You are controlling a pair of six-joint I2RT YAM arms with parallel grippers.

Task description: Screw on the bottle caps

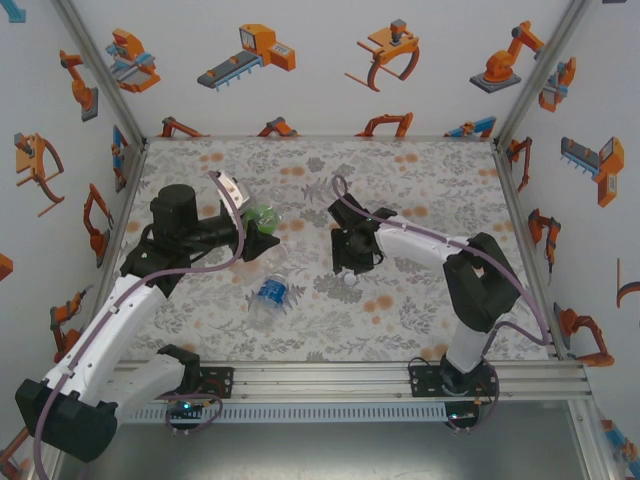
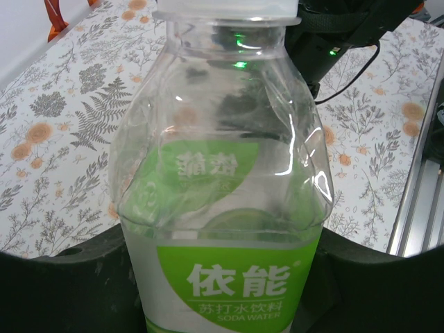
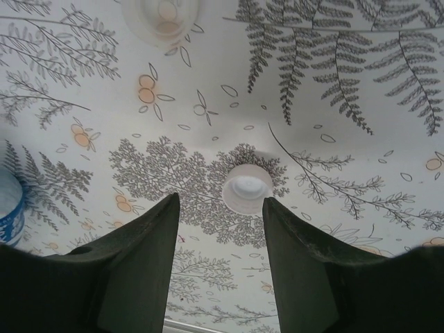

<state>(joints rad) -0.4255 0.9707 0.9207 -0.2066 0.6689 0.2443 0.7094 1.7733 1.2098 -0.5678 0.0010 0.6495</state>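
Clamping the green-labelled bottle [image 2: 222, 173] is the left pincer [image 2: 222, 277]; the right pincer [image 3: 218, 229] gapes empty near a cap [image 3: 247, 188]

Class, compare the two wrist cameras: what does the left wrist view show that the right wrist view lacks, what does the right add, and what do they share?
Left wrist view: the left claw shut on a green-labelled bottle, a whitish cap on its neck. Right wrist view: the right claw open above a loose white cap, with a blue-labelled bottle at the left edge. Shared: the floral table cover.
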